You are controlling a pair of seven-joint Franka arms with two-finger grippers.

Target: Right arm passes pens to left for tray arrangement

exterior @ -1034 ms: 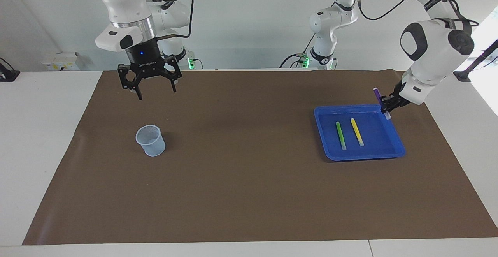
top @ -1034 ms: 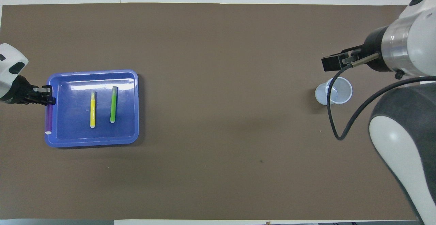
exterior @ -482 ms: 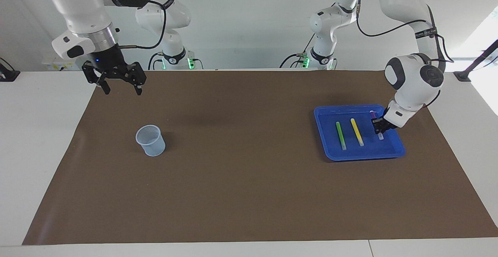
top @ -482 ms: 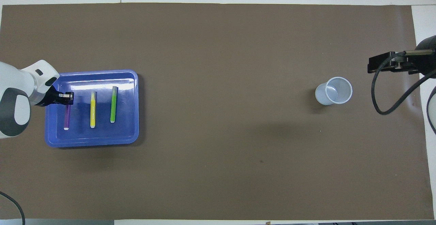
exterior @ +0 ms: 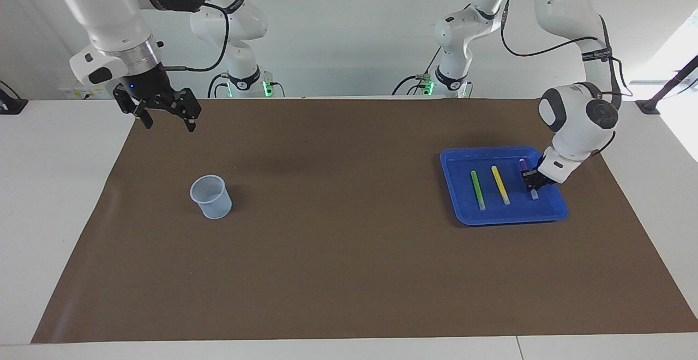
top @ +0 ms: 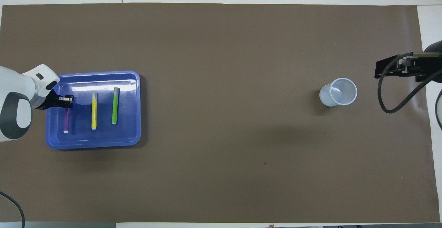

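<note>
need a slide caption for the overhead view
Left gripper lays the purple pen beside the yellow pen and green pen in the blue tray.

White wall (exterior: pixel 349 33), white table (exterior: pixel 54 196), brown mat (exterior: pixel 349 251)

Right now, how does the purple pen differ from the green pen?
The purple pen is darker than the green pen. It lies at the tray's edge by the left pincer, which is at it; nothing touches the green one. Both lie flat, parallel.

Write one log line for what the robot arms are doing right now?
left gripper: on purple pen in blue tray | green pen, yellow pen: lying in tray | right gripper: open, waiting, raised
</note>
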